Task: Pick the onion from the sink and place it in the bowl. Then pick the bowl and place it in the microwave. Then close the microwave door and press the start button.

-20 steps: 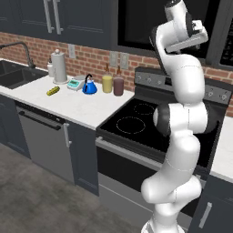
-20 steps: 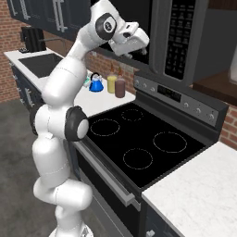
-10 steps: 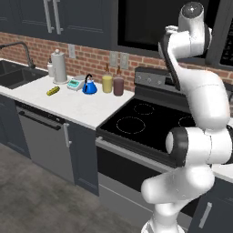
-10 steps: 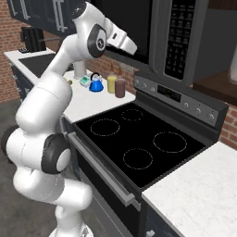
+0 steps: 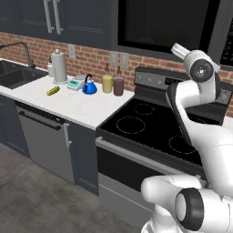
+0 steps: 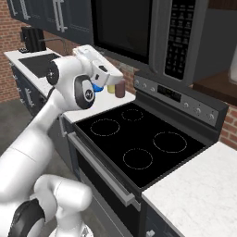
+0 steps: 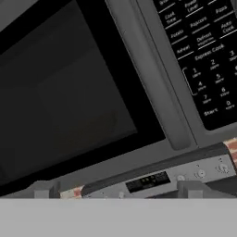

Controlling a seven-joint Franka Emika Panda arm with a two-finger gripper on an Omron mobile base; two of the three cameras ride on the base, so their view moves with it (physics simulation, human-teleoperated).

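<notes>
The microwave (image 6: 152, 32) hangs above the stove with its door (image 7: 69, 92) shut, dark glass facing me. In the hand view the door handle (image 7: 155, 78) runs beside the keypad (image 7: 203, 55), and the Start button (image 7: 210, 111) sits at the keypad's lower end. My gripper (image 7: 119, 192) is open, fingertips (image 7: 44, 190) wide apart with nothing between them, and it looks up at the microwave from below and in front. The black sink (image 5: 11, 75) lies far to the left. The onion and the bowl are out of view.
The black stove (image 5: 150, 123) is directly below my hand, its control panel (image 7: 152, 180) under the microwave. On the white counter (image 5: 77, 107) stand a blue kettle (image 5: 89, 86), two jars (image 5: 113, 84) and a white canister (image 5: 58, 67). A coffee machine (image 6: 30, 39) stands beyond the sink.
The arm has folded down and the hand has dropped from right in front of the microwave to a lower spot over the stove. The gripper stays open.
</notes>
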